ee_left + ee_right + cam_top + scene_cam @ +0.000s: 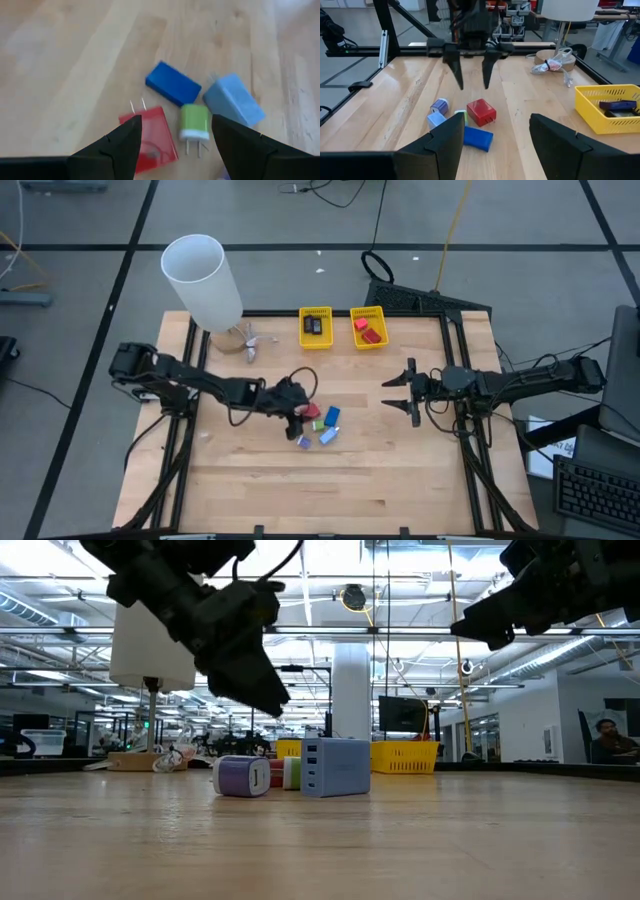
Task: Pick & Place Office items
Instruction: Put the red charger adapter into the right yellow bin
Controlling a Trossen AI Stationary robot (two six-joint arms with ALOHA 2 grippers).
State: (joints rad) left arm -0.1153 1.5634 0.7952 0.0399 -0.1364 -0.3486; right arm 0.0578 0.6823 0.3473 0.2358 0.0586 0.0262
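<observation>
Grey tile floor (90, 220) w/ cables, open office bg: white pillar (351, 690), ceiling lights, monitors.

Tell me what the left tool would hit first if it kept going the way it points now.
Probably the red charger: the left tool hangs open just above the cluster, with the red one under one finger and the green charger in the gap. Height is hard to judge.

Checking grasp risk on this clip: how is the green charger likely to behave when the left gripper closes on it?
The green charger looks like a hard, rounded plastic plug, so probably stiff and light. Its curved sides may let it roll or slip between the fingers. It lies flat with prongs out, close to the red block and the light blue charger, so the open left gripper may nudge those.
</observation>
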